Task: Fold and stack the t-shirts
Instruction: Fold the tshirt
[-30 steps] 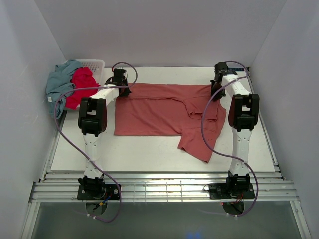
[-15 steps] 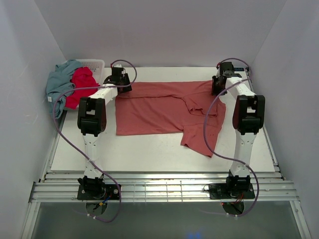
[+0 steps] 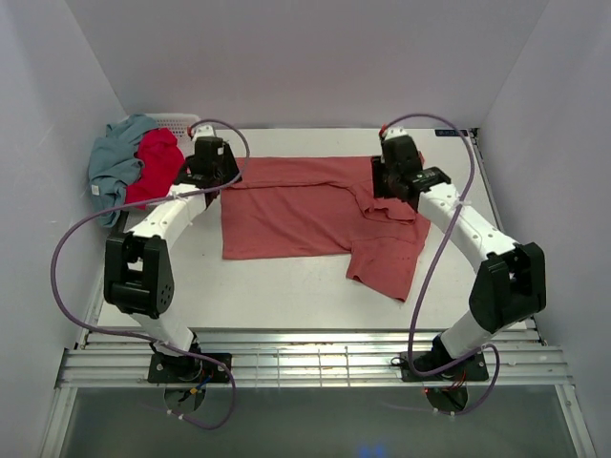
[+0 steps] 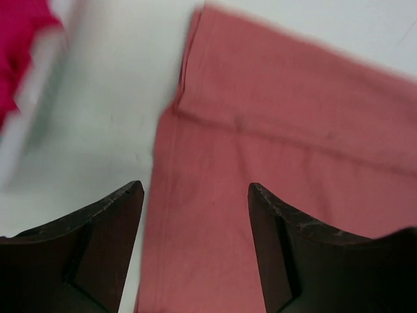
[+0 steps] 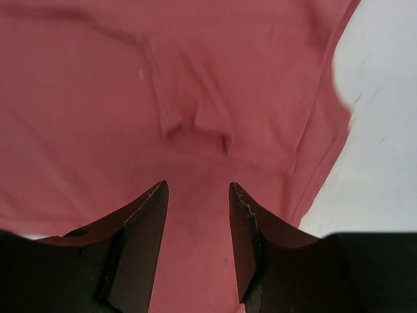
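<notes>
The salmon-red t-shirt (image 3: 305, 210) is spread on the tabletop (image 3: 286, 296). The left gripper (image 4: 195, 189) is held unclenched over its left edge, and the right gripper (image 5: 197, 186) unclenched over its right end. The crimson t-shirt (image 3: 158, 162) and grey-blue t-shirt (image 3: 115, 162) are heaped at the basket (image 3: 181, 121).

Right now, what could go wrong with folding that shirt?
The salmon-red shirt lies unevenly: a flap juts toward the near edge, so the next fold may come out crooked. The left gripper and right gripper stand open above the cloth; a shallow pinch might catch only one layer. The right arm's purple cable hangs near the flap and could drag it.
</notes>
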Available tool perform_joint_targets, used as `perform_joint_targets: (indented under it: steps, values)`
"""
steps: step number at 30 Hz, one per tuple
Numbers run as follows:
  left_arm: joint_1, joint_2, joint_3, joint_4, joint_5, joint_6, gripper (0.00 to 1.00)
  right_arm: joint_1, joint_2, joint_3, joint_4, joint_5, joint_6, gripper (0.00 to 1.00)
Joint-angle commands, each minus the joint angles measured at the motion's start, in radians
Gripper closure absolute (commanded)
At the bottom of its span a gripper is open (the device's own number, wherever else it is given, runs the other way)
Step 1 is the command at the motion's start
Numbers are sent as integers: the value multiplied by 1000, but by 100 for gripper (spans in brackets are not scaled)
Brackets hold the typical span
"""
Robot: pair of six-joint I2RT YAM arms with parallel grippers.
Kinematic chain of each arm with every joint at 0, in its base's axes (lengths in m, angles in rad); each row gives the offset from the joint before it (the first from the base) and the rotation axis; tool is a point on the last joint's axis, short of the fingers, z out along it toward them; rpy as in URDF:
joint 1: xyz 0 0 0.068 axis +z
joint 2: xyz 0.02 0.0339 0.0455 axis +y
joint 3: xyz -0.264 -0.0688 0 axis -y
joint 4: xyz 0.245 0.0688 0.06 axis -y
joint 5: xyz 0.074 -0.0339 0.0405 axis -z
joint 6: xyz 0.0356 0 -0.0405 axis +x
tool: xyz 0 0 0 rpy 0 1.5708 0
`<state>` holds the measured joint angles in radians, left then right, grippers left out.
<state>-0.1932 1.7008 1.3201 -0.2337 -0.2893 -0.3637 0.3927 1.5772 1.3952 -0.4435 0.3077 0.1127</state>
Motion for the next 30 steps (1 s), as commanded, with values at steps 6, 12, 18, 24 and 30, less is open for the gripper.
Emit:
perform_joint_targets:
  steps: [6,12,18,24,30]
  values:
    - [-41,-33,-228,-280,79,-121,20,35,-65,-277,-178,34,186,49]
    - [-49,-99,-300,-377,76,-161,18,46,-115,-338,-212,22,229,49]
    - [-55,-144,-381,-378,154,-198,19,60,-137,-400,-250,13,274,49]
    - [-71,-176,-438,-371,145,-199,20,64,-155,-479,-247,5,317,49]
    - [-71,-162,-438,-336,125,-193,21,66,-157,-530,-248,5,344,50]
